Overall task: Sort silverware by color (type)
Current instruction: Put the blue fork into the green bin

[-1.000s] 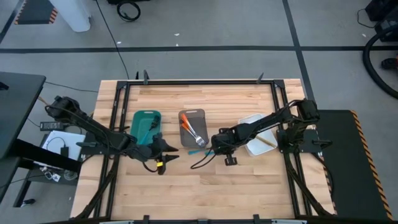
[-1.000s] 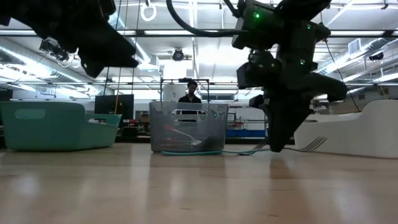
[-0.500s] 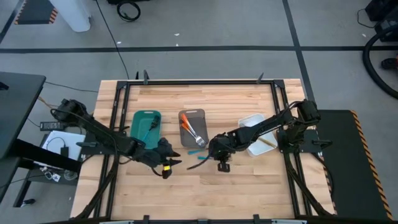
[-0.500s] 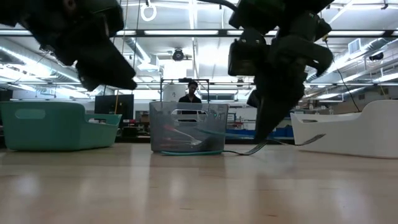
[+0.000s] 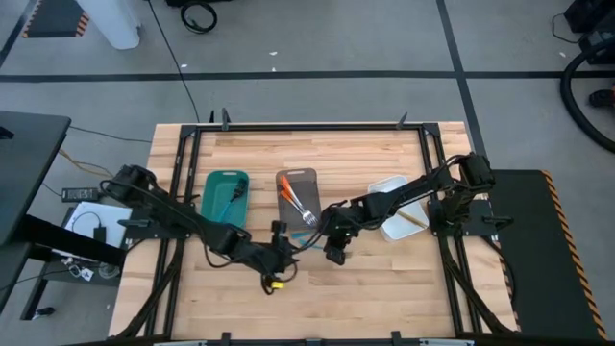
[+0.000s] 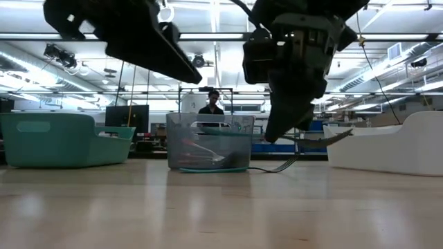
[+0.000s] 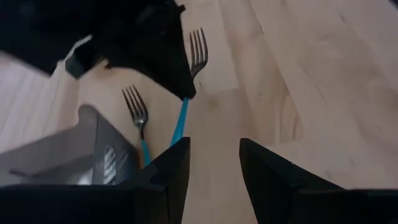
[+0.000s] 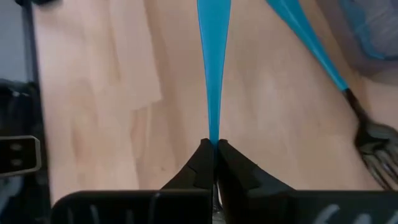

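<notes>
My right gripper is shut on a blue-handled fork, held above the bare wood just near of the grey tray. A second blue-handled fork lies flat on the table beside that tray. My left gripper is open and has nothing between its fingers. It hangs over the table's middle, close to the held fork's handle end. Orange-handled forks lie in the grey tray. My right gripper pinches the fork between its two fingers at the narrow end of the blue handle, close to the metal neck. The fingers slant down from the table's right side. The fork is lifted clear, its tines past the gripper and its handle pointing away from them.
A teal tray stands left of the grey one. A white tray at the right holds a gold-handled utensil. Bare wood lies toward the near edge. A person stands in the room far behind the table.
My left gripper has swung toward the table's right and near edge, up to my right gripper, and has rolled about its own line. My right gripper has rolled and tipped, and the fork's tines have risen off the table, so the fork now hangs clear.
</notes>
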`<state>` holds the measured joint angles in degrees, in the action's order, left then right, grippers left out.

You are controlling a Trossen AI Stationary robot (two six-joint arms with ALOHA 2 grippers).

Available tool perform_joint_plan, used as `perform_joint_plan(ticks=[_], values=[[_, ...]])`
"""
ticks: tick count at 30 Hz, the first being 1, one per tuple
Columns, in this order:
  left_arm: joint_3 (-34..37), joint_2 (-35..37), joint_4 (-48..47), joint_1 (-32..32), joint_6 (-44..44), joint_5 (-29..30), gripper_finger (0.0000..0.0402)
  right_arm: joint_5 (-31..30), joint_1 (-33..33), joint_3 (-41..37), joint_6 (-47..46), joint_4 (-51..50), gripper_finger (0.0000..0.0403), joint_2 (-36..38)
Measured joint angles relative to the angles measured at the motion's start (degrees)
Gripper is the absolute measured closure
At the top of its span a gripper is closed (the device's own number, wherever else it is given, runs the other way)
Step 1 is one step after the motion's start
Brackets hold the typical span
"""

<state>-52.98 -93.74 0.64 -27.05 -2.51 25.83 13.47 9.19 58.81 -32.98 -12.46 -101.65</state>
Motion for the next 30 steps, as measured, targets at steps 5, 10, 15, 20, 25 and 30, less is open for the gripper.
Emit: perform_joint_plan(ticks=[5,10,15,20,25,30], values=[[-3.56,-3.14,-2.56,-0.02,7.08,0.46,0.0253,1.47,0.0,0.02,-3.2,2.65,0.039,0.02],[-4.44,-4.87,-2.78,-0.04,12.78,2.85,0.0253,1.84,0.0,0.02,-6.31,5.3,0.039,0.04],[-4.44,-4.84,-2.75,-0.17,16.12,5.83,0.0253,2.75,0.0,0.02,-9.68,8.83,0.039,0.04],[-4.44,-5.16,-2.81,-0.61,18.72,7.94,0.0253,2.76,-0.02,0.04,-11.86,11.78,0.039,0.07],[-4.44,-5.58,-3.36,-0.63,18.87,9.05,0.0253,2.83,0.0,0.04,-12.63,14.34,0.039,0.07],[-4.4,-5.72,-3.52,-0.44,19.59,9.13,0.0253,3.1,-0.02,0.07,-13.37,16.62,0.039,0.07]])
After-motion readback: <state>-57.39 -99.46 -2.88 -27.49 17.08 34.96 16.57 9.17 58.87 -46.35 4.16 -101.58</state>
